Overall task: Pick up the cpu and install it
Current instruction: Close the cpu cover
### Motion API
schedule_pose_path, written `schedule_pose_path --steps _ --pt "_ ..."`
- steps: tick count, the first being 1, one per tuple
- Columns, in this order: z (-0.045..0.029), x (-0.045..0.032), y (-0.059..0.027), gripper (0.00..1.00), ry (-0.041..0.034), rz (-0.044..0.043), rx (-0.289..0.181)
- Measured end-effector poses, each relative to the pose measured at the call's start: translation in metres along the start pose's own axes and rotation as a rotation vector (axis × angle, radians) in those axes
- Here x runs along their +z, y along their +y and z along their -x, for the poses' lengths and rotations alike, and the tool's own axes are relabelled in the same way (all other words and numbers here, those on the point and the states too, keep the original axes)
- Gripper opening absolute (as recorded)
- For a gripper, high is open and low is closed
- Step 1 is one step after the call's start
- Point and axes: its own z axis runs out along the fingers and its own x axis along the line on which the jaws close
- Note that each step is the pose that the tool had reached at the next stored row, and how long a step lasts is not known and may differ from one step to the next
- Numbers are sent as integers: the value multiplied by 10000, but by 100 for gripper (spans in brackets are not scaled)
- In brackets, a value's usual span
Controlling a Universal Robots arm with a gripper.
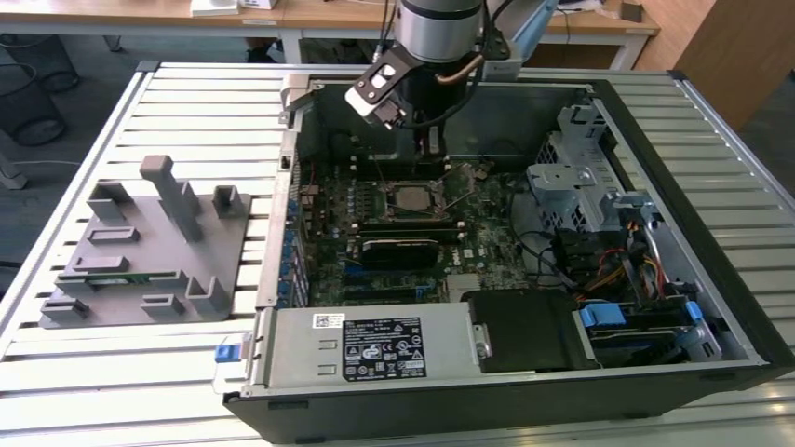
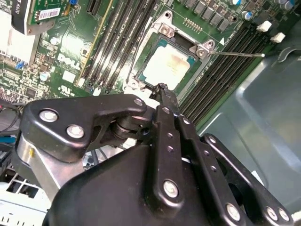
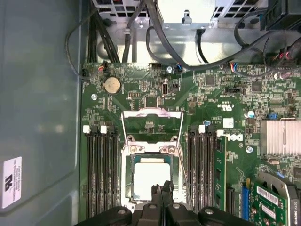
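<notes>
Hovering inside the case [image 1: 497, 400], the gripper [image 2: 162, 88] has its two fingers pressed together, with nothing between them. Its tips hang over one edge of the cpu [image 2: 167, 66]; whether they touch the metal I cannot tell. The cpu lies flat in the socket [image 3: 126, 188], silver top up and square with the frame. In the first wrist view the gripper [image 3: 162, 192] crosses the nearest edge of the cpu [image 3: 151, 175], and past the opposite edge the load plate [image 3: 151, 120] lies swung open. A thin lever [image 2: 237, 54] reaches out beside the socket, over the memory slots [image 3: 100, 165] that flank it on both sides. In the exterior view the gripper [image 1: 431, 144] stands above the cpu [image 1: 410, 197], which sits toward the far edge of the board [image 1: 372, 275]. Outside the case, on the table [image 1: 186, 102], a grey fixture [image 1: 149, 270] sits near the edge at the exterior view's left, with a green stick [image 1: 125, 277] lying in it
</notes>
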Motion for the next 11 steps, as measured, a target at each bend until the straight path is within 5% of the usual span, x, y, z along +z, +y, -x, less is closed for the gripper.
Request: schedule_pose_path --steps 11 --pt "-1 -55 24 11 -2 -51 0"
